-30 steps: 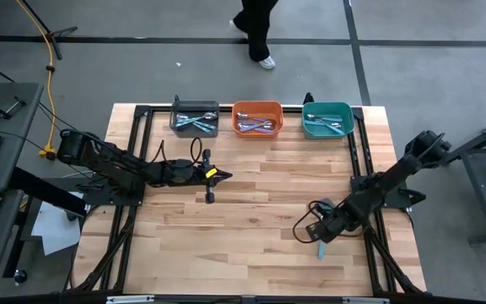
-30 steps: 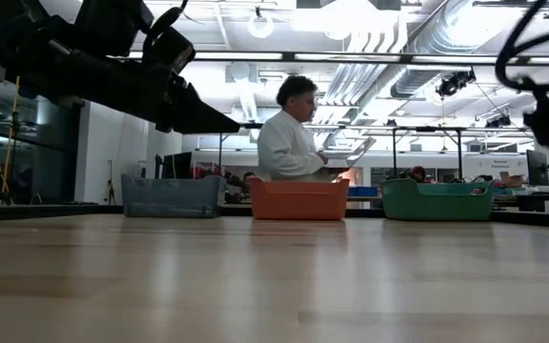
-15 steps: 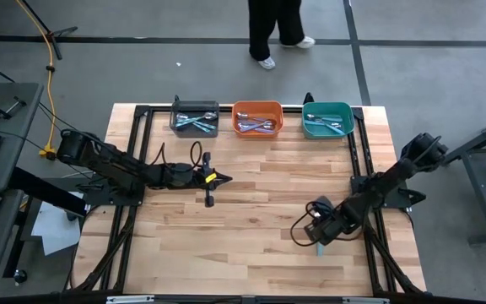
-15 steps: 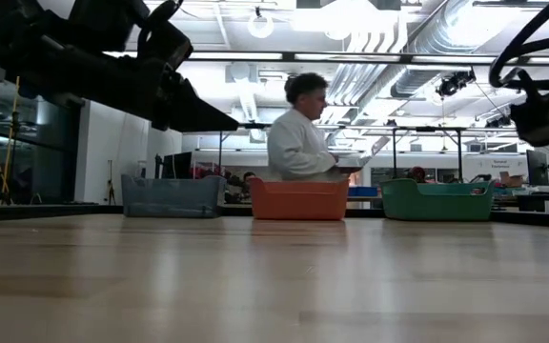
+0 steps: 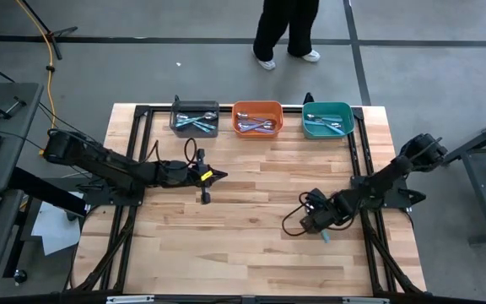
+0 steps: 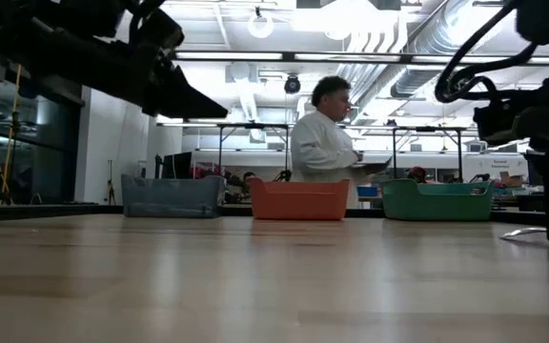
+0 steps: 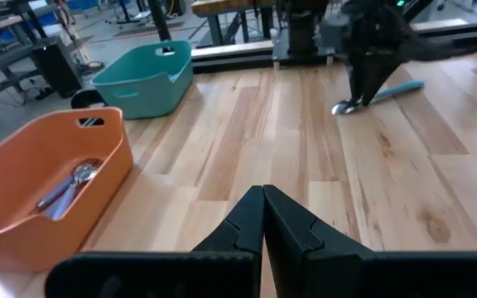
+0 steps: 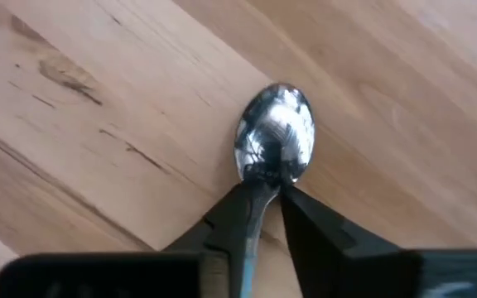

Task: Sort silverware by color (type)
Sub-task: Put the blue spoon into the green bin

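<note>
right gripper point(image 8: 270, 199) has closed on the spoon point(image 8: 275, 142).

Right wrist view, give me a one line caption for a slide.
Right gripper closing on the neck of a spoon lying on the wooden table.

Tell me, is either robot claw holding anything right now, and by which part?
The right gripper pinches a spoon at the neck, just behind its shiny bowl, still on the table. The left gripper is shut on nothing.
</note>
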{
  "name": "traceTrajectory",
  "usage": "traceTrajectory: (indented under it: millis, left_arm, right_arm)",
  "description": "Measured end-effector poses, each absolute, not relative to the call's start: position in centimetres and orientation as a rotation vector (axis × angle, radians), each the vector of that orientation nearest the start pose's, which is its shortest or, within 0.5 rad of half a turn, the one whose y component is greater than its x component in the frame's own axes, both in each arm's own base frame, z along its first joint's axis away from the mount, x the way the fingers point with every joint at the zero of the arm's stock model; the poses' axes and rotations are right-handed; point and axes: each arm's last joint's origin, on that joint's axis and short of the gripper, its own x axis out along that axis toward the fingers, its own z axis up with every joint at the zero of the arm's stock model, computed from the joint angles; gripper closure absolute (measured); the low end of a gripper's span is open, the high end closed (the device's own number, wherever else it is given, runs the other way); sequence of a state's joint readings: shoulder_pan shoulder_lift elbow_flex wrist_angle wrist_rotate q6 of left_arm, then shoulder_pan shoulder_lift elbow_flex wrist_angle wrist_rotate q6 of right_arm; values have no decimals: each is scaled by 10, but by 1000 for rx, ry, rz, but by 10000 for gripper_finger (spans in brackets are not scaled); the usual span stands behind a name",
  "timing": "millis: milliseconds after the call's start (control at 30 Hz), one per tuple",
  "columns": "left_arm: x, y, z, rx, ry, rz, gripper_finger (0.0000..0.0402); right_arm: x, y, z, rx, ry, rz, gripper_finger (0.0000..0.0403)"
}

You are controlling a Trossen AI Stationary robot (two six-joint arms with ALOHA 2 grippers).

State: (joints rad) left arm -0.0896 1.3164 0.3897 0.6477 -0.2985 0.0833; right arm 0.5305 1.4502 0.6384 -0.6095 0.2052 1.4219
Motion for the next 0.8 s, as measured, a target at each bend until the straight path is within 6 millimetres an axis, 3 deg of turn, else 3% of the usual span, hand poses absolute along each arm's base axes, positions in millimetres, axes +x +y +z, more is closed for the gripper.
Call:
traceTrajectory:
  millis: [200, 333, 500, 633, 800]
  left_arm:
    - [234, -15, 184, 131, 254, 182, 401]
    - [233, -16, 185, 127, 256, 115, 401]
    - [232, -13, 182, 123, 290, 119, 401]
    - [233, -12, 182, 98, 289, 87, 401]
    - [233, -12, 182, 85, 283, 64, 401]
  right_arm:
    - [193, 100, 135, 633, 1227, -591, 396]
    - [197, 95, 140, 612, 1270, -578, 394]
    - [208, 84, 162, 476, 1319, -579, 397]
    - [216, 62, 190, 282, 1361, -669, 400]
    - [220, 14, 224, -33, 1408, -842, 401]
